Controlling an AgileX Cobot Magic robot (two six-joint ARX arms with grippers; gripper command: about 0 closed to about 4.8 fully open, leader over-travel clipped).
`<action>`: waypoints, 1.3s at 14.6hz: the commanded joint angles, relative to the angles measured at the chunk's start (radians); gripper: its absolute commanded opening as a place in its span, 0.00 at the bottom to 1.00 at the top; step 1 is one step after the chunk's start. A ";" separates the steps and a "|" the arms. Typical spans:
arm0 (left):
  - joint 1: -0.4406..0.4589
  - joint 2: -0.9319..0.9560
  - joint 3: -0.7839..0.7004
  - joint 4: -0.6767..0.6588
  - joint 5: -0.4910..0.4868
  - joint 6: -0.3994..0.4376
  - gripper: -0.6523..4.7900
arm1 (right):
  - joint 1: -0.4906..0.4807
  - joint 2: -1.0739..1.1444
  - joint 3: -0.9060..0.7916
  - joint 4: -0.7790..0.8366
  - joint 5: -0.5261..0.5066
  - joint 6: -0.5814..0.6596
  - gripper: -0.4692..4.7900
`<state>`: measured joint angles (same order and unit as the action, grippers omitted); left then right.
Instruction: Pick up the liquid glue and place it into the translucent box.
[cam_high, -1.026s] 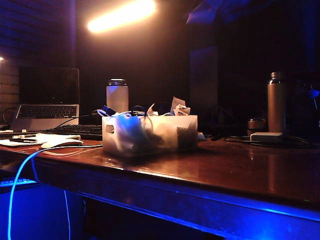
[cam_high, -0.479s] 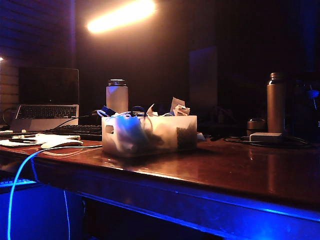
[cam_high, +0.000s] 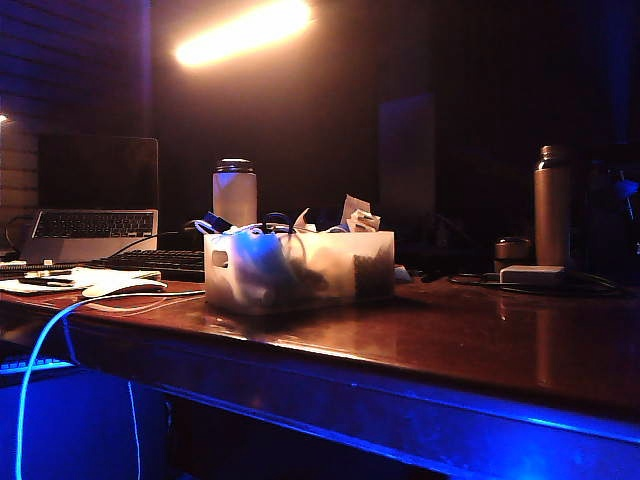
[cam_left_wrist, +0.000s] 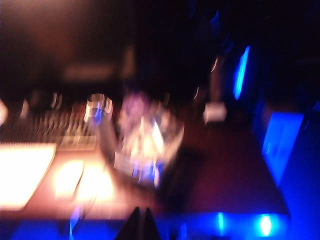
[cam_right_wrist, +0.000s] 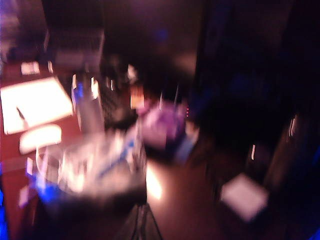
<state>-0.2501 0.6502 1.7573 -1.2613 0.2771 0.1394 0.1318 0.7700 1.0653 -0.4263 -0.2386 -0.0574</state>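
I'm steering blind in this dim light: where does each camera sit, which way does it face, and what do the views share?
Exterior view: low at the table's front edge, looking across at the translucent box; no arm shows.
Left wrist view: above the table, blurred, looking down at the box; the left pincer shows, shut.
Right wrist view: also above, blurred, facing the box; the right pincer shows, shut.
Shared: all three see the box; the liquid glue cannot be made out.

A dark glossy wooden table (cam_high: 470, 350) is carrying the translucent box (cam_high: 298, 266) near its front edge. A laptop (cam_high: 92, 200), keyboard (cam_high: 155, 262) and papers (cam_high: 85, 280) are lying at its left end. A tall metal flask (cam_high: 553, 205) and a flat white block (cam_high: 532, 274) are standing at its right.
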 joint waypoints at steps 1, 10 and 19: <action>0.001 -0.121 -0.181 -0.024 -0.011 -0.029 0.11 | 0.001 -0.193 -0.242 0.119 0.021 0.047 0.08; 0.006 -0.446 -1.085 0.645 -0.006 -0.185 0.11 | 0.000 -0.621 -0.771 0.119 0.114 0.175 0.08; 0.005 -0.446 -1.551 1.017 -0.056 -0.225 0.11 | 0.001 -0.658 -0.958 0.171 0.238 0.196 0.08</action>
<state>-0.2440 0.2043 0.2176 -0.2790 0.2337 -0.0879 0.1318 0.1135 0.1158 -0.2768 -0.0025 0.1379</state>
